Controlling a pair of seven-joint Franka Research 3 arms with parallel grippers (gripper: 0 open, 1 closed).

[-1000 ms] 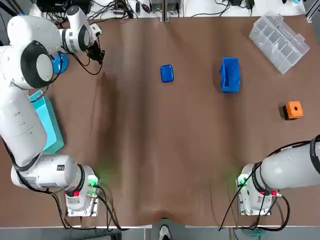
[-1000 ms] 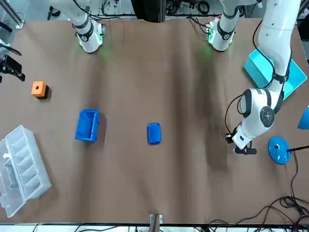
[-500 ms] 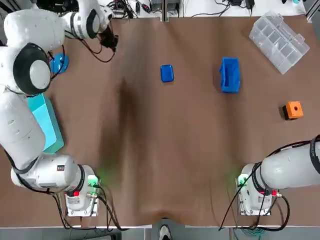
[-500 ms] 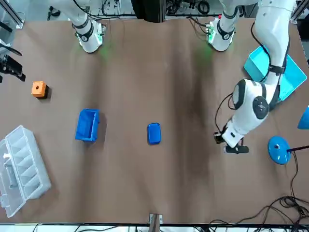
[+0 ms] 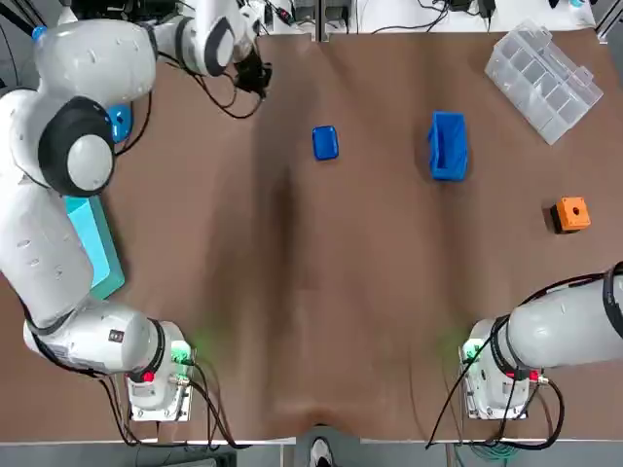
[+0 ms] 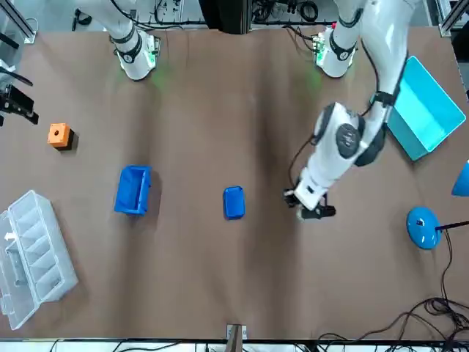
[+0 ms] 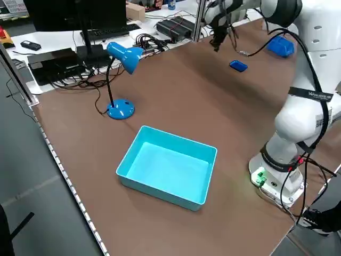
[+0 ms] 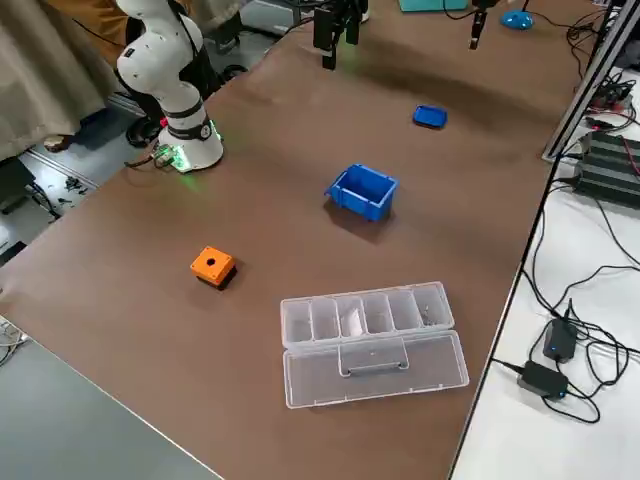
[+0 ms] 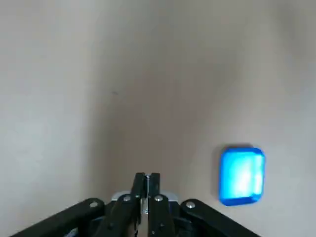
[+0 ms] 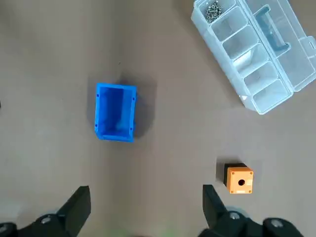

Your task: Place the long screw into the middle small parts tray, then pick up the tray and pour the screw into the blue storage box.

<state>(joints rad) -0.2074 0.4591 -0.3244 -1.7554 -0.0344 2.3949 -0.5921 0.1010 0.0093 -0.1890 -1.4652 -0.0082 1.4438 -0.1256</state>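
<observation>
1. Left gripper [image 5: 255,74], upper left of the top view: fingers pinched shut (cannot tell if they hold anything).
2. Small flat blue plastic tray [image 5: 325,142] lies upper middle, near it.
3. Right gripper [image 10: 144,192] spread wide, empty.

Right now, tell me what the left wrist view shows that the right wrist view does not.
Only the left wrist view: the shut left gripper and the small blue tray. Only the right wrist view: the open right gripper, the blue storage box, the clear organizer and the orange block. Both: the brown table.
</observation>
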